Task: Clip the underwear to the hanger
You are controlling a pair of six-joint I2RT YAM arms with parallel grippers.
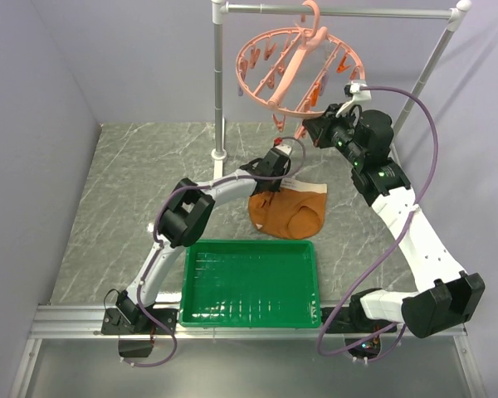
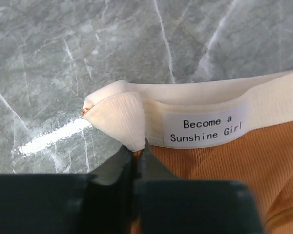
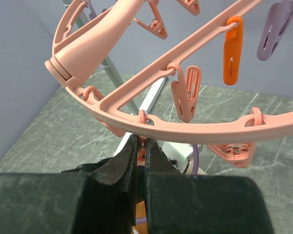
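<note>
The rust-orange underwear [image 1: 289, 210] lies on the marble table with its cream waistband [image 2: 195, 105] toward the back. My left gripper [image 2: 135, 155] is shut on a folded corner of that waistband, beside a label reading "Become a Sunshine Girl" [image 2: 205, 127]. The salmon-pink ring hanger [image 1: 297, 65] hangs from the grey rack bar, with several pink, orange and purple clothespins. My right gripper [image 3: 143, 152] is shut on a pink clothespin [image 3: 143, 150] dangling under the ring's rim [image 3: 195, 130]. In the top view the right gripper [image 1: 309, 131] is just below the ring's front edge.
A green tray [image 1: 251, 284] sits at the near edge, in front of the underwear. The grey rack's upright pole [image 1: 219, 83] and foot stand at the back left of the hanger. Its slanted right leg [image 1: 423, 79] runs behind my right arm.
</note>
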